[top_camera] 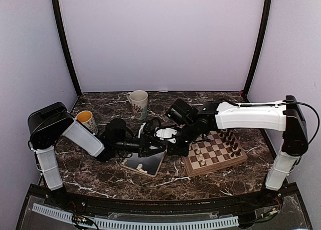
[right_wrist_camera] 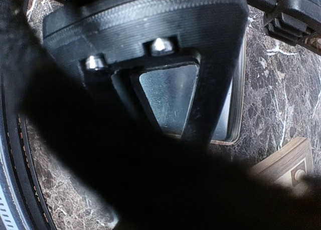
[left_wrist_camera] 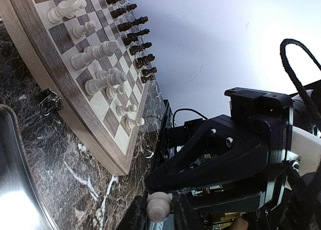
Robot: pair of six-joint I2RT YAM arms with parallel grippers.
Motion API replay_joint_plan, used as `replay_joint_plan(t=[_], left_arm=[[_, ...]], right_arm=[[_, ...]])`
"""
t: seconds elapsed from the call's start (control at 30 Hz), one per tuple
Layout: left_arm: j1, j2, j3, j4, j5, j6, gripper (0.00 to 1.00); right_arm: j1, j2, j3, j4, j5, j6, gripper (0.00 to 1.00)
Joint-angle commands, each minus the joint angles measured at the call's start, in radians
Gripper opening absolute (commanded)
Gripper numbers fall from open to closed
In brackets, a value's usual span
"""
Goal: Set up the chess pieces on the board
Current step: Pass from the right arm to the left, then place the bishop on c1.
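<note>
Since the white pawn (left_wrist_camera: 159, 208) is pinched between the right gripper's fingers with the left gripper closing on it, I'd guess a mid-air handoff beside the board (left_wrist_camera: 75, 121), where other cream pieces (left_wrist_camera: 95, 52) already stand.

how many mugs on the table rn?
2: a white mug at back centre, and a yellow-lined mug left of it beside the left arm. The arms cover part of the table, so another could be hidden.
</note>
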Motion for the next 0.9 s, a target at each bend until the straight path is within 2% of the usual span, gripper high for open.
replay_joint_plan(t=[0.0,0.17,0.2,0.3,0.4,0.6,0.87], left_arm=[[-0.007,0.002,0.03,0.069,0.034,0.004,0.18],[-0.009,0.01,0.042,0.082,0.036,0.006,0.13],[-0.009,0.011,0.044,0.081,0.036,0.009,0.12],[-0.009,0.004,0.049,0.06,0.036,0.03,0.11],[-0.01,-0.017,0.062,-0.009,0.025,0.088,0.11],[-0.021,-0.083,0.15,-0.315,-0.041,0.32,0.11],[-0.064,-0.098,0.371,-0.757,-0.195,0.66,0.11]], right_arm=[[-0.004,0.003,0.023,0.016,-0.018,0.007,0.08],[-0.004,-0.005,0.019,0.015,-0.011,0.006,0.1],[-0.005,-0.009,0.019,0.012,-0.008,0.005,0.14],[-0.017,-0.037,0.003,-0.005,-0.003,0.001,0.37],[-0.058,-0.11,-0.04,-0.017,-0.027,-0.011,0.5],[-0.196,-0.304,-0.139,-0.039,-0.094,-0.038,0.61],[-0.467,-0.45,-0.292,0.043,-0.257,-0.017,0.65]])
